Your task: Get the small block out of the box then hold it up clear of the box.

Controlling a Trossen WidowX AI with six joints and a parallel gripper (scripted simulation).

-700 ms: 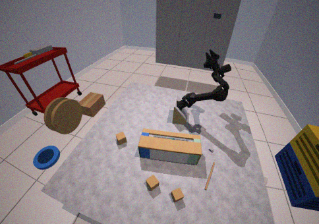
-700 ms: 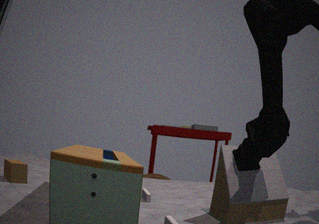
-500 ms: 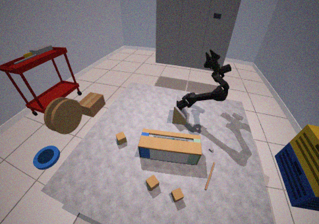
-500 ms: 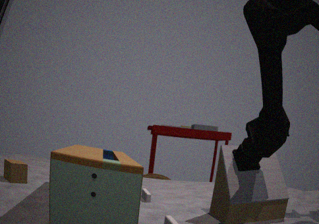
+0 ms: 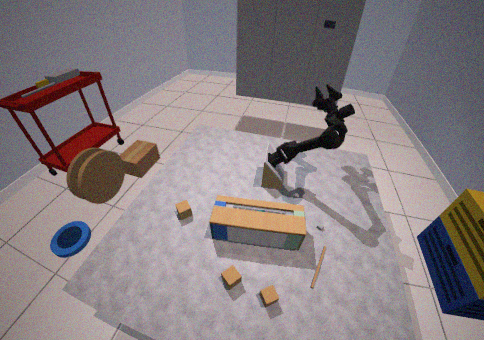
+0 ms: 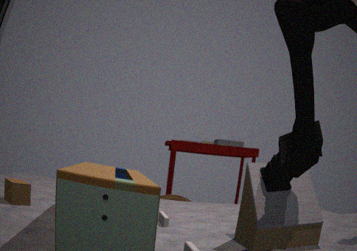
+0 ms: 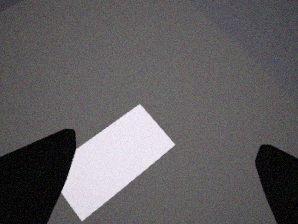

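Lying on the grey surface (image 5: 150,276) just off the green end of the box (image 5: 258,222), the small pale block (image 5: 320,227) is out of the box and apart from it. A thin wooden stick (image 5: 318,267) lies near that same end, toward the front of the box. Behind the box stands a tan wedge (image 5: 272,176), and the tool (image 5: 274,159) is raised high, away from the wedge, fingers spread wide and gripping nothing. Three small tan cubes lie around the box, one (image 5: 183,209) off its blue end.
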